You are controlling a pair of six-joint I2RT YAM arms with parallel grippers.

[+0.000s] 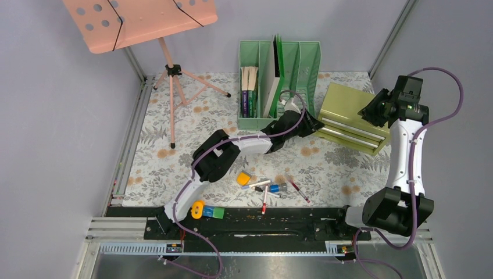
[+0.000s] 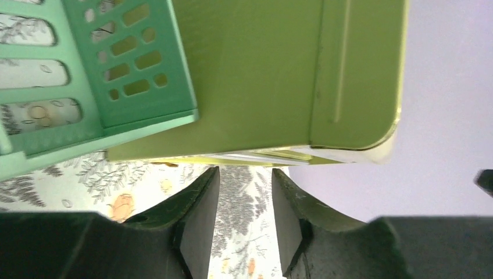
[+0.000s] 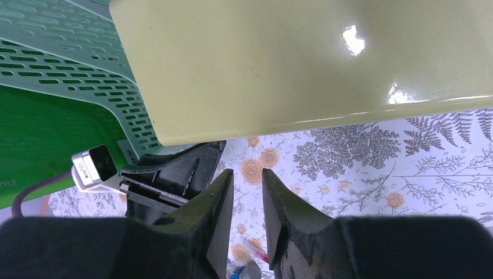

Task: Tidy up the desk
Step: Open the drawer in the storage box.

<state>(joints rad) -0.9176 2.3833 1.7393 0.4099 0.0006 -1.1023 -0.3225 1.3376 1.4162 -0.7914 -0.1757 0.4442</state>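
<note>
The desk is covered in pale cloth with ferns and orange flowers. My left gripper reaches to the left corner of the olive-green drawer box. In the left wrist view it is open and empty, just short of the box. My right gripper hovers above the box's right part. Its jaws stand narrowly apart with nothing between them. Loose markers, a red pen and an orange-yellow piece lie near the front.
A green file holder with books stands at the back, touching the drawer box. A pink music stand on a tripod stands back left. Yellow, blue and green blocks lie by the left arm's base.
</note>
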